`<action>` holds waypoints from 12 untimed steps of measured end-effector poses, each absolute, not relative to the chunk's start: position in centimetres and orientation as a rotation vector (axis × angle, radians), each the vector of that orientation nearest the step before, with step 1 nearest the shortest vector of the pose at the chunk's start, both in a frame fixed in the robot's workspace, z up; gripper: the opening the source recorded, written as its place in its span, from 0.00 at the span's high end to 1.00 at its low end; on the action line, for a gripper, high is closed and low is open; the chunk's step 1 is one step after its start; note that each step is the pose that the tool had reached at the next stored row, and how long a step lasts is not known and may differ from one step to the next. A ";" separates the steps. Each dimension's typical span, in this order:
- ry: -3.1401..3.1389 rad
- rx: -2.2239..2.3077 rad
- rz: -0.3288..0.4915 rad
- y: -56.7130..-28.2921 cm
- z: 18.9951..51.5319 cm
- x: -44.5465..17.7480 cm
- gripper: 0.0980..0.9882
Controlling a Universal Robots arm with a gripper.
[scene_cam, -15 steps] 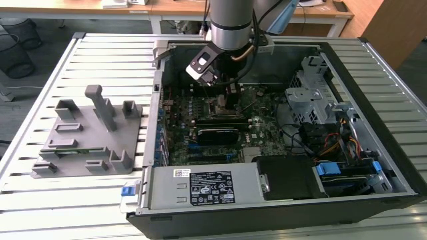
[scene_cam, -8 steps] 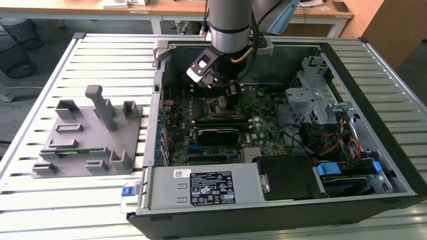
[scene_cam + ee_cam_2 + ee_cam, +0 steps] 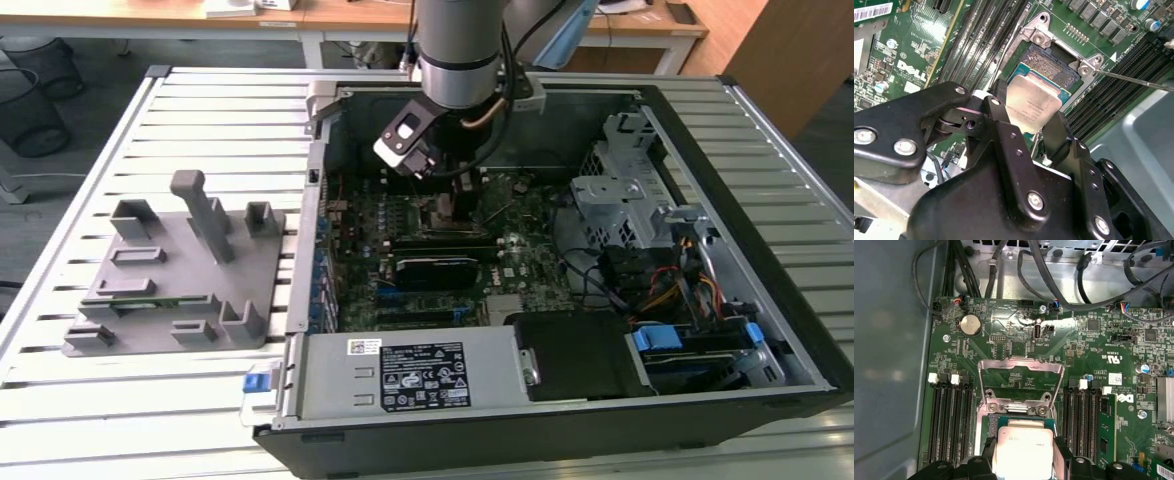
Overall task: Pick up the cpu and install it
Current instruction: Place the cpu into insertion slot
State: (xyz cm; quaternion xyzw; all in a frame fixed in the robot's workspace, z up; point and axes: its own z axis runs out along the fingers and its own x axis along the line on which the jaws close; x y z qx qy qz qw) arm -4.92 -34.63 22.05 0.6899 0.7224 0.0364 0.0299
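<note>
My pincer is clamped on the cpu, a small flat square chip with a silvery-grey metal top. The black fingers press on two opposite edges. The chip hangs between them over the open square socket in the green motherboard. I cannot tell if it touches. The silver metal load frame stands flipped open just past the fingertips.

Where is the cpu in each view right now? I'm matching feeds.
Exterior view: beneath the gripper, over the motherboard.
Second wrist view: the cpu between the fingers, partly covering the socket.
First wrist view: the cpu between the fingers, at the socket's edge.
Shared landmark: the socket, in both wrist views.
</note>
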 end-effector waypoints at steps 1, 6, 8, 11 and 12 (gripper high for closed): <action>2.227 2.126 0.113 -34.6 22.0 -4.9 0.51; 2.227 2.126 0.113 -34.6 21.6 -5.0 0.51; 2.227 2.126 0.113 -34.6 21.4 -5.1 0.51; 2.227 2.127 0.113 -34.6 21.2 -5.2 0.51; 2.227 2.127 0.113 -34.6 21.2 -5.2 0.51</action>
